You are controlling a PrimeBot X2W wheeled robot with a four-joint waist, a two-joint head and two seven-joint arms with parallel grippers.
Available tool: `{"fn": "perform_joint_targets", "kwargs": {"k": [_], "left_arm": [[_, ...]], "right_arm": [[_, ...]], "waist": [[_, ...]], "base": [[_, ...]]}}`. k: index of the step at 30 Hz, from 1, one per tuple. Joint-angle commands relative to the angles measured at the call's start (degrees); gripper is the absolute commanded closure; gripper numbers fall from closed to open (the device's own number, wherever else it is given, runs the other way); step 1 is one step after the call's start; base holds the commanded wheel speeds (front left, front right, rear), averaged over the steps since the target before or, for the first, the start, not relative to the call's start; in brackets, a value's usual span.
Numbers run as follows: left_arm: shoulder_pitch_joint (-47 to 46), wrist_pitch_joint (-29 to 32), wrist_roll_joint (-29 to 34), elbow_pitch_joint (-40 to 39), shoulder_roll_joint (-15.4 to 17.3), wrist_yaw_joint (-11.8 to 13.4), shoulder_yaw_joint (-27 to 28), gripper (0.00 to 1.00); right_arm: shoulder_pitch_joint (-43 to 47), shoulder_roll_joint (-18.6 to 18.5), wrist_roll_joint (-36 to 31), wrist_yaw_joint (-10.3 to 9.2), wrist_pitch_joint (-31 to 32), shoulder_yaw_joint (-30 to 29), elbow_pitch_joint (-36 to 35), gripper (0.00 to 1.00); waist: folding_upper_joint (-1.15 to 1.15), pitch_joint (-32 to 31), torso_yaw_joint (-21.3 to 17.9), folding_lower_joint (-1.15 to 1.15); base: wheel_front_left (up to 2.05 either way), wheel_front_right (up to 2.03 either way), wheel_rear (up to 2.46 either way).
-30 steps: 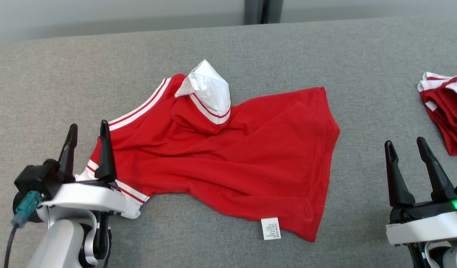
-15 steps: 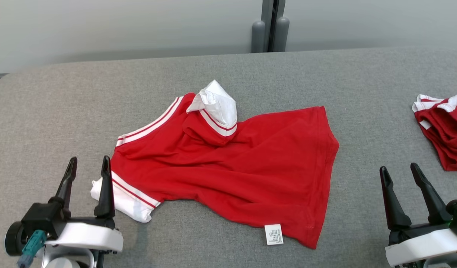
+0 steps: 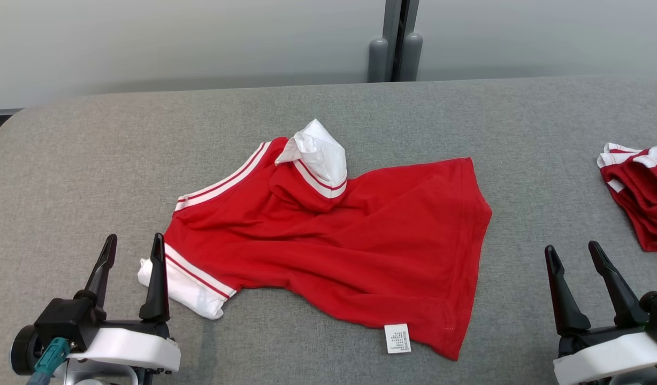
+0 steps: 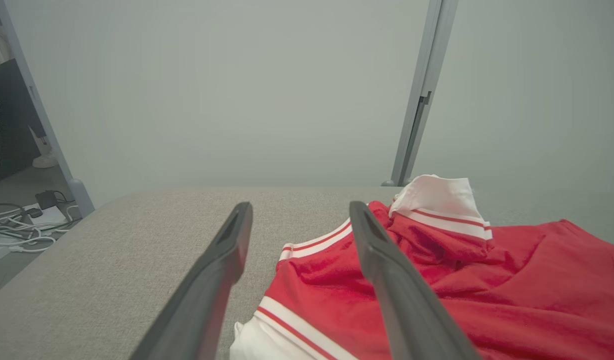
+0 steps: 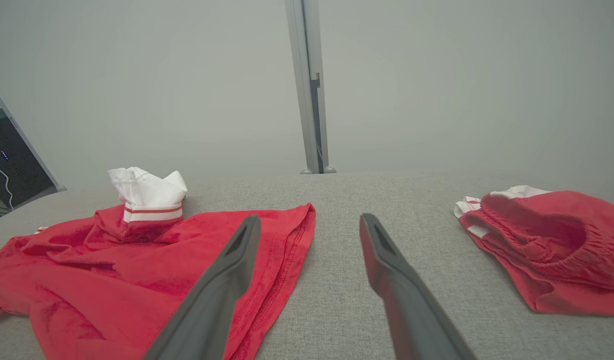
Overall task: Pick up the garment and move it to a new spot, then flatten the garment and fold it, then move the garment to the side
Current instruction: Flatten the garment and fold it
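The garment [image 3: 334,240], a red shirt with white striped trim, lies rumpled on the middle of the grey padded surface [image 3: 93,160]. One white cuff [image 3: 320,149] stands up at its far side, and a white label [image 3: 398,338] shows at the near hem. My left gripper [image 3: 135,238] is open at the lower left, its right finger just in front of the near white cuff [image 3: 186,289], holding nothing. The left wrist view shows the left gripper [image 4: 301,206] apart from the garment [image 4: 487,290]. My right gripper [image 3: 570,247] is open and empty, right of the garment [image 5: 137,260].
A second red and white garment [image 3: 639,187] lies bunched at the surface's right edge, also seen as a red bundle [image 5: 547,240] right of my right gripper [image 5: 311,219]. A grey post [image 3: 395,48] stands against the back wall. Cables [image 4: 17,230] lie on the floor at left.
The camera has tilted, shifting the whole picture down. My left gripper has drawn back from over the near sleeve to just in front of it. Both grippers stayed open.
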Motion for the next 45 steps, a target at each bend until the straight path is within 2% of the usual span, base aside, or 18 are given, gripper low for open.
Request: {"fn": "perform_joint_targets", "kwargs": {"k": [1, 12, 19, 25, 26, 28, 29, 36, 45], "left_arm": [[-0.35, 0.02, -0.03, -0.15, 0.27, 0.17, 0.01, 0.00], [-3.12, 0.10, 0.37, -0.73, -0.22, -0.68, -1.32, 0.00], [-5.67, -0.48, 0.95, -0.44, -0.80, -1.54, -2.34, 0.00], [-6.76, -0.95, 1.13, 0.34, -1.74, -1.92, -2.41, 0.00], [-7.06, -1.06, 1.10, 0.53, -2.01, -2.07, -2.26, 0.00], [-7.31, -1.14, 1.12, 0.68, -2.26, -2.22, -2.13, 0.00], [-7.41, -1.21, 1.15, 0.76, -2.34, -2.30, -2.04, 0.00], [-8.18, -1.39, 1.57, 1.20, -3.12, -2.78, -1.38, 0.00], [-9.86, -1.43, 2.59, 1.04, -4.23, -4.08, -0.31, 0.00]], "right_arm": [[-0.08, -0.23, 0.39, 0.04, 0.10, -0.22, 0.01, 0.00], [-3.05, -1.90, 1.80, 0.04, 0.63, 1.93, 4.68, 0.00], [-6.15, -2.90, 3.94, 0.04, 0.07, 6.11, 13.70, 0.00], [-9.08, -3.72, 6.46, 0.04, 0.06, 9.27, 21.38, 0.00], [-10.01, -3.87, 7.41, 0.04, 0.78, 10.16, 23.74, 0.13], [-10.99, -4.08, 8.37, 0.04, 0.66, 10.90, 25.45, 0.88], [-11.49, -4.22, 8.77, 0.04, 0.93, 11.47, 26.20, 1.00], [-16.95, -7.01, 10.35, 0.00, -0.61, 12.74, 28.67, 1.00], [-26.82, -12.25, 10.52, 0.02, -2.00, 10.48, 31.14, 1.00]], "waist": [[0.00, 0.11, 0.09, 0.00], [0.00, 2.87, 3.11, 0.00], [0.00, 5.54, 6.54, 0.00], [0.00, 6.75, 7.93, 0.00], [0.00, 6.99, 8.12, 0.00], [0.00, 7.21, 8.28, 0.00], [0.00, 7.32, 8.33, 0.00], [0.00, 8.42, 8.51, 0.00], [0.00, 11.15, 8.82, 0.00]], "base": [[0.00, 0.00, 0.00], [0.00, 0.00, 0.00], [0.00, 0.00, 0.00], [0.00, 0.00, 0.00], [0.00, 0.00, 0.00], [0.00, 0.00, 0.00], [0.00, 0.00, 0.00], [0.00, 0.00, 0.00], [0.00, 0.00, 0.00]]}}
